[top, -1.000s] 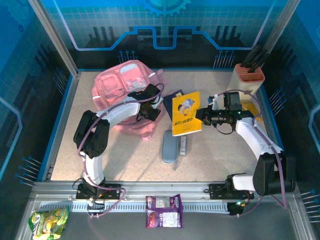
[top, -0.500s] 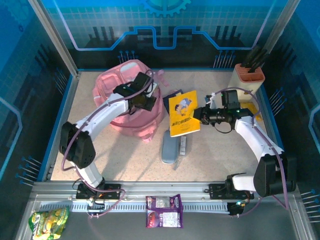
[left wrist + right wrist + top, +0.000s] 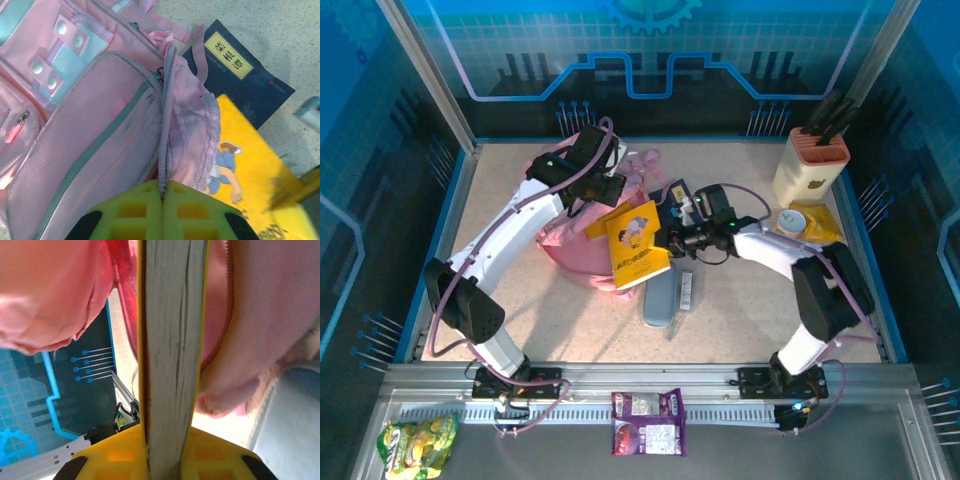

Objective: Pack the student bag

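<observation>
The student bag (image 3: 563, 248) is a pink backpack lying at the back left of the table. My left gripper (image 3: 603, 192) is shut on the zip edge of the bag's mouth (image 3: 167, 100) and holds it lifted; its green fingers (image 3: 135, 210) pinch the fabric. My right gripper (image 3: 670, 238) is shut on a yellow picture book (image 3: 635, 245), whose left end lies against the bag's opening. In the right wrist view the book's page edge (image 3: 172, 350) stands between the yellow fingers (image 3: 225, 452), with pink fabric (image 3: 265, 315) on both sides.
A dark blue book (image 3: 240, 75) lies flat beside the bag, partly under the yellow one. A grey pencil case (image 3: 660, 292) lies in front of the book. An orange-topped holder (image 3: 810, 160), a tape roll (image 3: 792, 218) and a yellow packet stand back right. Snack packets (image 3: 648, 422) lie on the front rail.
My right gripper has carried the yellow book leftwards to the bag's mouth. My left gripper has moved back and up, pulling the bag's edge with it.
</observation>
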Robot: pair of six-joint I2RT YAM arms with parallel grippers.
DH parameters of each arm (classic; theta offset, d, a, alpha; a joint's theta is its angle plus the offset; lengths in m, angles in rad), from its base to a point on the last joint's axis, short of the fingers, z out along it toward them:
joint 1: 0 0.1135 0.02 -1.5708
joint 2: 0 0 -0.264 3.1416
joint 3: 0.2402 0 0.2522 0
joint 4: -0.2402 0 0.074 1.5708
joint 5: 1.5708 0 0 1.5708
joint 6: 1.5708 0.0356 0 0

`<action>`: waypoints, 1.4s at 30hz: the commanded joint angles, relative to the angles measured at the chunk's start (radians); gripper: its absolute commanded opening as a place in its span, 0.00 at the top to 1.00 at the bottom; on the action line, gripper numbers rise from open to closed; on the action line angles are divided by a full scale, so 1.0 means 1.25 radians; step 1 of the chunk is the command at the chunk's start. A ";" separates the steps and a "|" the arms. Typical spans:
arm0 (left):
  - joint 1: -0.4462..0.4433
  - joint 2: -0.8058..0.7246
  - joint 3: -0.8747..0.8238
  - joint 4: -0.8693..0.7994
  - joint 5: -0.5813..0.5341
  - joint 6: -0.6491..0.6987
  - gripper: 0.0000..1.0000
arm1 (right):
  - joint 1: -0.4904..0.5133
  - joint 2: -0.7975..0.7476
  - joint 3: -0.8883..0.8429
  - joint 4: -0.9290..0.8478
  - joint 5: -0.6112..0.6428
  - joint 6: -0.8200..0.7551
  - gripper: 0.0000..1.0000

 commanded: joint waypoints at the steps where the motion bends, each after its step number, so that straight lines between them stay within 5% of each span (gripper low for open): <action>1: -0.004 -0.061 0.033 0.012 -0.022 -0.030 1.00 | 0.034 0.065 0.097 0.153 0.016 0.046 1.00; 11: -0.004 -0.074 0.038 0.015 -0.008 -0.023 1.00 | 0.065 0.270 0.318 0.087 0.143 -0.005 0.95; 19: -0.005 -0.069 0.028 0.024 -0.021 -0.022 1.00 | 0.060 0.314 0.407 -0.054 0.223 -0.095 0.52; 24: -0.003 -0.073 0.017 0.032 -0.023 -0.022 1.00 | 0.063 0.199 0.336 -0.143 0.298 -0.208 0.41; 28: -0.003 -0.075 0.010 0.032 -0.021 -0.027 1.00 | 0.085 0.128 0.267 -0.211 0.324 -0.266 0.42; 33: -0.003 -0.081 -0.005 0.039 -0.024 -0.025 1.00 | 0.125 0.085 0.177 -0.203 0.348 -0.271 0.57; 42: -0.003 -0.080 -0.005 0.034 -0.013 -0.032 1.00 | 0.172 0.203 0.248 -0.151 0.346 -0.253 0.78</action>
